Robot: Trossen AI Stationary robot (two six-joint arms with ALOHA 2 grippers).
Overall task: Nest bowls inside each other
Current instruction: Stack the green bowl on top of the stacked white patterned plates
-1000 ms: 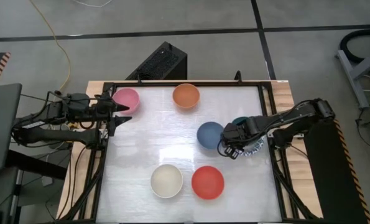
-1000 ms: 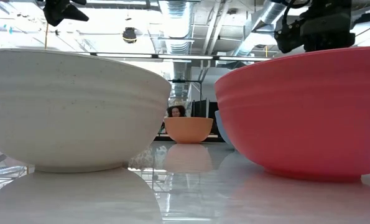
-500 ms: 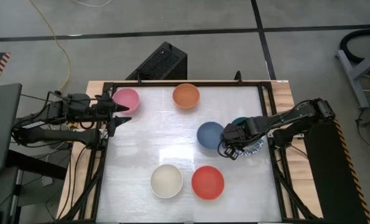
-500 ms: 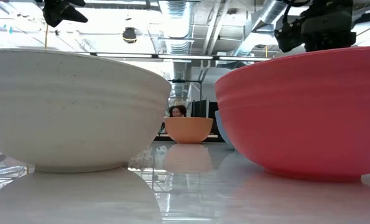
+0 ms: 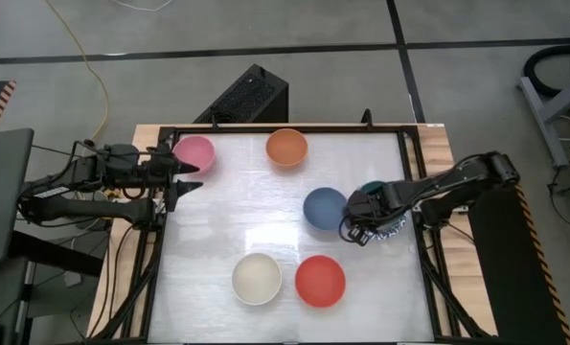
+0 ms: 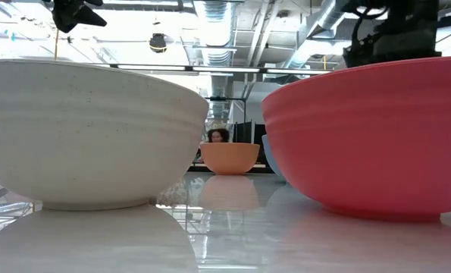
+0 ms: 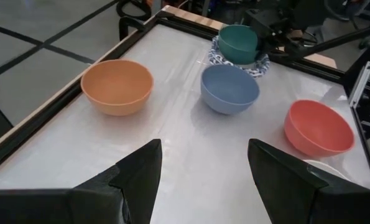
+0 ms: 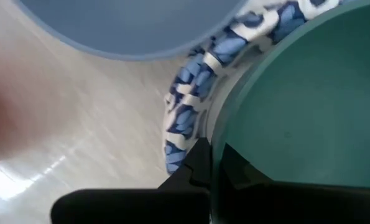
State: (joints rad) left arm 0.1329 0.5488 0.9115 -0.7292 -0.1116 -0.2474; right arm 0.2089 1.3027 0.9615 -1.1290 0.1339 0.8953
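On the desk (image 5: 217, 220) sit cream (image 5: 257, 278), red (image 5: 320, 281), blue (image 5: 324, 208), orange (image 5: 286, 147) and pink (image 5: 194, 152) bowls, apart. Right gripper (image 8: 211, 163), jaws clenched on green bowl's (image 7: 239, 42) rim, nested in blue-patterned bowl (image 7: 219, 55). Left gripper (image 7: 203, 171) near pink bowl, jaws released.

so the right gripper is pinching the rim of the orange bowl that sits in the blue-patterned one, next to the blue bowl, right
Not quite: the right gripper is shut on the rim of the green bowl, not an orange one, as the right wrist view shows. It does sit in the blue-patterned bowl, beside the blue bowl.
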